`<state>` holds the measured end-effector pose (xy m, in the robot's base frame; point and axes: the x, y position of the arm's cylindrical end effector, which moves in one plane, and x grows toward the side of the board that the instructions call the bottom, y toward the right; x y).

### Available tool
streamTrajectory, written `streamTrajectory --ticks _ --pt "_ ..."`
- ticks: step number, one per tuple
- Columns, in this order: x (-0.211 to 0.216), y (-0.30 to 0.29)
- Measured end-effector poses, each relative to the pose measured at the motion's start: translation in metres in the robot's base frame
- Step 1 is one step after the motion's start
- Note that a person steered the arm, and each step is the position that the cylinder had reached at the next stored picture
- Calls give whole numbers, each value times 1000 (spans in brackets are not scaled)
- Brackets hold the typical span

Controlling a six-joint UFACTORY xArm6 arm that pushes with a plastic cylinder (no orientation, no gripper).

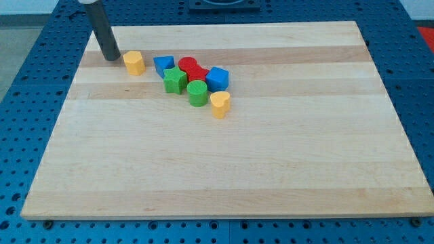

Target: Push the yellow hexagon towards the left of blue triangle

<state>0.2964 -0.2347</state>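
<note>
The yellow hexagon (134,62) lies near the board's top left. The blue triangle (163,66) lies just to its right, a small gap between them. My tip (110,57) rests on the board just left of the yellow hexagon, close to it, with a thin gap showing. The dark rod rises from the tip to the view's top edge.
A cluster sits right of the blue triangle: a green star (175,80), two red blocks (192,69), a blue cube (218,78), a green cylinder (197,93) and a yellow heart (220,104). The wooden board (224,169) lies on a blue perforated table (27,81).
</note>
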Motion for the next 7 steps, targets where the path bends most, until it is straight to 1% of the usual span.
streamTrajectory --ticks 1,4,6,7 --pt "5 1" --pt "1 -7" --pt "-14 5" --pt "-17 20"
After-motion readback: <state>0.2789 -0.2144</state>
